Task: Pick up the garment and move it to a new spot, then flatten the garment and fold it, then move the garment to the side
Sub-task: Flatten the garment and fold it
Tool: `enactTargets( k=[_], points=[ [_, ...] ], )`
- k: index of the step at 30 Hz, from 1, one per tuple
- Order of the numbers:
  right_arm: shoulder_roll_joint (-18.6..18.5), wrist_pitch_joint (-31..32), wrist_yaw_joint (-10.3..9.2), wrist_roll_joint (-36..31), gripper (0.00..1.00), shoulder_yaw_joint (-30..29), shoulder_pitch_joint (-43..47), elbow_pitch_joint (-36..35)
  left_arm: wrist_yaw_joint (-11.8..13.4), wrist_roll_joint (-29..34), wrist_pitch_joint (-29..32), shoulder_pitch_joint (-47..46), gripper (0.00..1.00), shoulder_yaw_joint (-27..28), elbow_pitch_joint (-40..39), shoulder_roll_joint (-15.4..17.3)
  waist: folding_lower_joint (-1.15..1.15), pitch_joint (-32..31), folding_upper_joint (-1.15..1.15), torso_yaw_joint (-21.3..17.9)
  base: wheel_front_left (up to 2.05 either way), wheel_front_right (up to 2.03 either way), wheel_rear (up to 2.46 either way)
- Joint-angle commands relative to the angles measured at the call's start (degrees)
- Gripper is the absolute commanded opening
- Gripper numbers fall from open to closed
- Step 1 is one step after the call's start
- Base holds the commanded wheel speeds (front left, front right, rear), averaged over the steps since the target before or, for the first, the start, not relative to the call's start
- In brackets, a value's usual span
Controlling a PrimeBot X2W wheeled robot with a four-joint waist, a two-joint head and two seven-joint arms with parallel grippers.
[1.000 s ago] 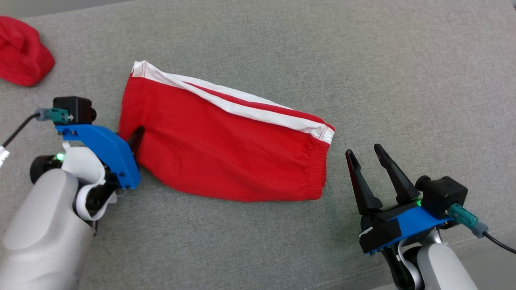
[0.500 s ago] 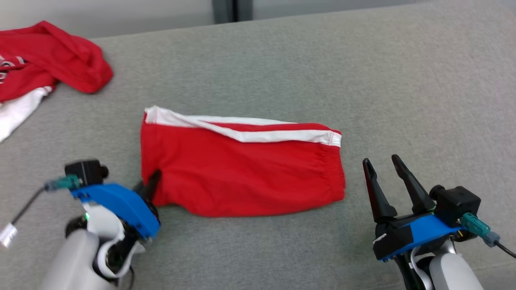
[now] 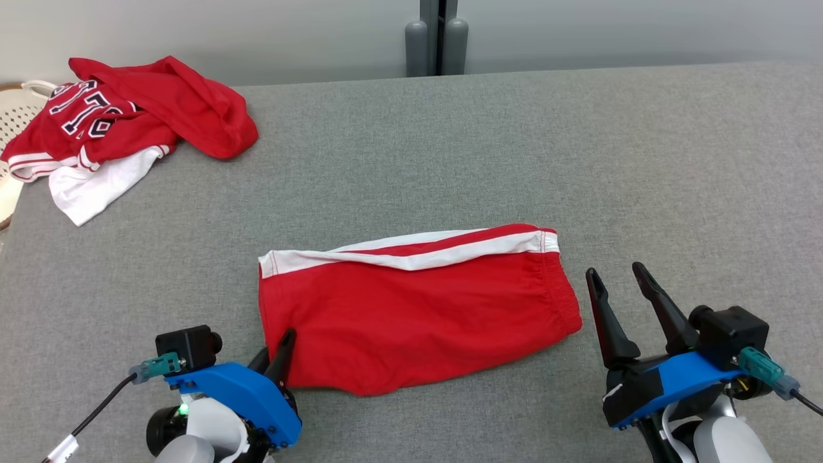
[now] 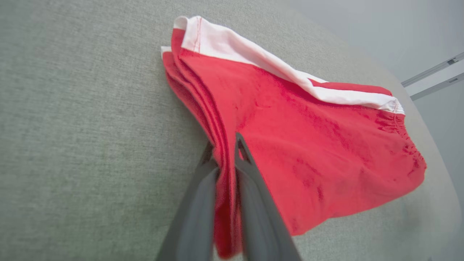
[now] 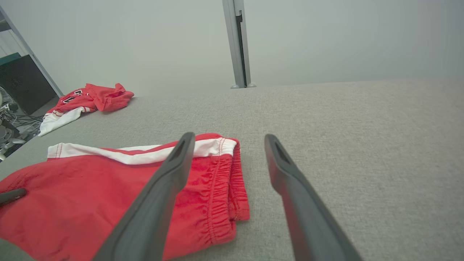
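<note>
Your left gripper (image 4: 223,146) clamps the shorts (image 3: 418,315) at their folded edge; your right gripper (image 3: 614,271), spread, sits just beside the waistband (image 3: 564,289).

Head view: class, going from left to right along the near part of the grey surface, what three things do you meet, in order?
left gripper → red shorts → right gripper
</note>
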Motion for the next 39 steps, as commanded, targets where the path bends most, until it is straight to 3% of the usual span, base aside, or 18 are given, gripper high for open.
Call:
enactTargets(
  k=[1, 11, 16, 25, 39],
  points=[
    [-0.09, 0.22, 0.02, -0.4, 1.0, -0.18, 1.04, -0.31, 0.59, 1.54, -1.48, -0.73, 1.0, -0.28, 0.6, 0.21, 0.01, -0.24, 0.01, 0.03, 0.0, 0.0, 0.0],
    [-0.09, 2.34, 0.02, -1.88, 1.0, -3.33, 1.36, -0.15, 1.55, 11.44, -16.09, -4.36, 1.0, -2.32, 2.68, -0.5, 0.01, -2.21, 0.01, 0.33, 0.0, 0.0, 0.0],
    [-0.08, 5.34, 0.02, -2.76, 1.0, -5.12, 0.33, 0.73, 2.05, 14.58, -20.62, -5.39, 1.0, -3.53, 4.22, -1.43, 0.01, -3.51, 0.01, 1.25, 0.0, 0.0, 0.0],
    [-3.8, 13.89, 0.01, -2.3, 1.0, -3.42, -4.29, 6.59, 2.47, 16.01, -22.82, -6.22, 1.0, -3.7, 6.7, -2.53, 0.01, -3.66, 0.01, 4.48, 0.0, 0.0, 0.0],
    [-7.01, 20.22, 0.01, 0.88, 1.0, -1.21, -12.94, 24.4, 2.94, 15.45, -23.72, -6.83, 1.0, -1.95, 7.51, -2.34, 0.01, -1.18, 0.01, 9.77, 0.0, 0.0, 0.0]
  ],
)
